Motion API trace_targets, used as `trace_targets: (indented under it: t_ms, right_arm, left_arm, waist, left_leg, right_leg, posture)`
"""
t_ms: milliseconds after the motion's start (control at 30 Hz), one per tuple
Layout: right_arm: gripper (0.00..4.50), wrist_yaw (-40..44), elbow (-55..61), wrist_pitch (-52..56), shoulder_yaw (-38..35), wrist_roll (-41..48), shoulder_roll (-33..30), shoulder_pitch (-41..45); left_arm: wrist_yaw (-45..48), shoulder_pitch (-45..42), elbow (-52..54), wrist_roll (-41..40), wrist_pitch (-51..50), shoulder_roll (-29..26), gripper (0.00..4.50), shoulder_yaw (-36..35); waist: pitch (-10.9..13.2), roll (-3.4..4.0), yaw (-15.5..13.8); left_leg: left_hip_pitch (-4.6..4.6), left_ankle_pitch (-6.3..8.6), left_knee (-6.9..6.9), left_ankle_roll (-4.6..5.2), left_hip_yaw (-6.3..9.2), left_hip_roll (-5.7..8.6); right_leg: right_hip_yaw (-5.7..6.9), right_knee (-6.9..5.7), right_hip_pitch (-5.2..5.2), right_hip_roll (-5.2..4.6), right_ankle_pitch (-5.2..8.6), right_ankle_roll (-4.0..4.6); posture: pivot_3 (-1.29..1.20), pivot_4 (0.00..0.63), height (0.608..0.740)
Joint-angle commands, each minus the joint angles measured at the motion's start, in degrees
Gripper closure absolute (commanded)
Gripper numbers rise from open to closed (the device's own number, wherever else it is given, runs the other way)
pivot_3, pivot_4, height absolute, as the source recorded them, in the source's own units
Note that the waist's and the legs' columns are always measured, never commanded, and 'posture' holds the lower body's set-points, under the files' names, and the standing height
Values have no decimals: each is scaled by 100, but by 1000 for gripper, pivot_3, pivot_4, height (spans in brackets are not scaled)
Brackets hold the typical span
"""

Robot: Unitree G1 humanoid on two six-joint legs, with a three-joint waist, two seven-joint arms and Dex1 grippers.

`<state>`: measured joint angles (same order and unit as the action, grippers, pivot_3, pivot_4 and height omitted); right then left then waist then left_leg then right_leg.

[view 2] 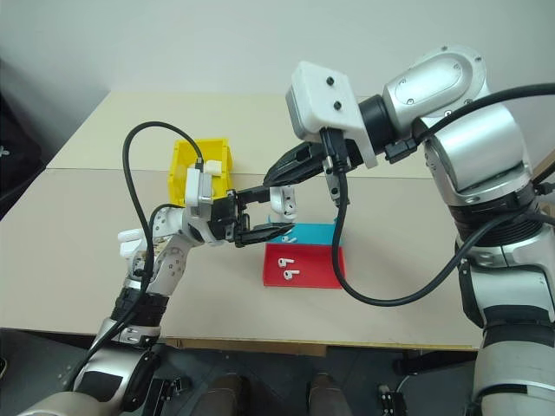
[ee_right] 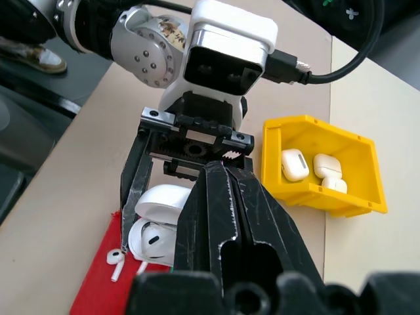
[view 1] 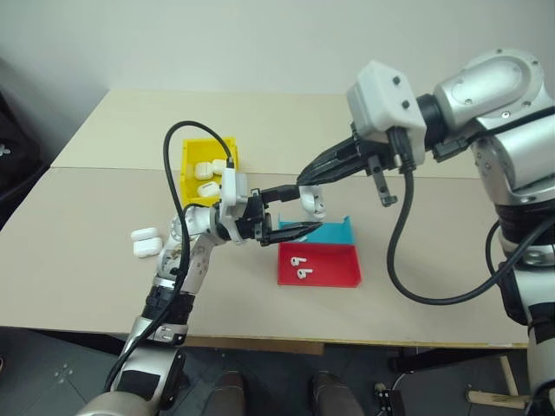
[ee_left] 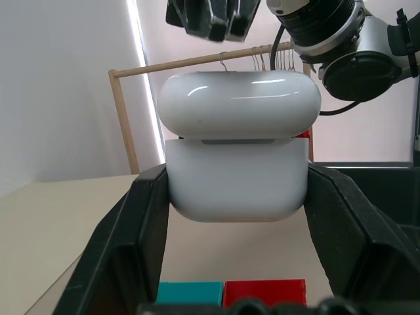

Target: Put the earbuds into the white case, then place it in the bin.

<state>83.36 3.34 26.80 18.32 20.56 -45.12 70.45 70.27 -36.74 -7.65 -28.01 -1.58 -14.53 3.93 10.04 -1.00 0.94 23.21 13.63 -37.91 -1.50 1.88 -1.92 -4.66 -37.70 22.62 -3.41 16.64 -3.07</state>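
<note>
Pinching the white case (ee_left: 236,164), lid up, above the red tray (view 1: 329,274): left gripper (view 1: 282,212). Pressed together just over it: right gripper (view 1: 308,178). Could bump an earbud (ee_right: 152,239) out, pushing crooked.

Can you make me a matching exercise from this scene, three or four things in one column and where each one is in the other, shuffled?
Things
1. open glossy white plastic earbud case
2. two tiny white plastic earbuds
3. closed white cases
4. pair of white cases

Places
A. inside the bright yellow plastic bin
B. on the bare tabletop, to the robot's left of the left arm
C. between the fingers of the left claw
D. in the red half of the shallow red-and-blue tray

Pairs: 1-C, 2-D, 3-A, 4-B
</note>
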Motion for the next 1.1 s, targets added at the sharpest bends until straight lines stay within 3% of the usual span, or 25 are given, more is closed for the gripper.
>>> trace_targets:
  t_ms: [33,167,300,800,1100]
  right_arm:
    - [4480,131,-85,-370,-66,-224,-18,-101]
    - [4480,166,-124,-474,-41,-404,-62,-116]
    - [4480,-183,-19,281,404,-671,590,593]
    - [4480,-31,63,252,331,-959,369,406]
    - [4480,-401,-259,909,-489,-335,565,660]
  left_arm:
    - [-10,-138,82,-37,165,52,1728,-43]
    - [9,-109,145,-113,155,72,1728,-125]
    - [94,-44,177,-216,188,55,1728,-223]
    - [98,-15,197,-353,178,113,1728,-309]
    - [111,111,135,-342,310,183,1728,-372]
  waist:
    - [0,0,-1]
    - [0,0,5]
    - [0,3,109]
    - [0,3,15]
    - [0,3,7]
  left_leg:
    - [0,0,0,0,0,0]
    - [-3,-1,0,0,0,1]
    - [-3,-1,0,0,-4,-1]
    - [1,-4,-3,-3,6,3]
    - [1,-4,-3,-3,6,3]
  right_leg:
    - [0,-2,0,0,0,0]
    - [-1,-4,-1,0,0,0]
    - [-10,-25,16,2,0,1]
    - [1,-26,13,-1,0,1]
    - [1,-27,13,-1,0,2]
  posture:
    - [0,150,740]
    - [0,150,740]
    - [0,150,740]
    - [0,150,740]
    - [0,150,740]
